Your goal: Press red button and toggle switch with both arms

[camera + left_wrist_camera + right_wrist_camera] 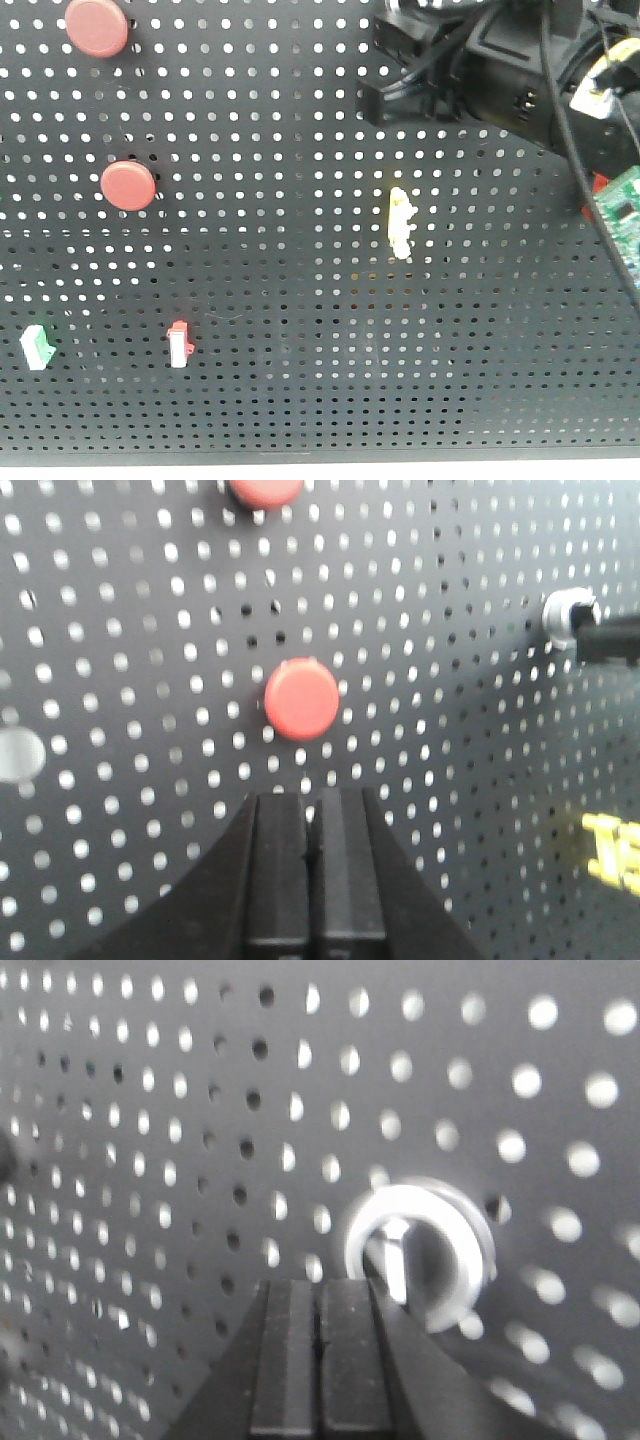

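A robot test bench: a black pegboard carries mounted red push buttons and small coloured switches.

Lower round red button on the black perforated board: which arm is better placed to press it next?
Left. The shut left gripper points at the lower round red button just beyond its tips; the shut right gripper is at the silver toggle switch instead.
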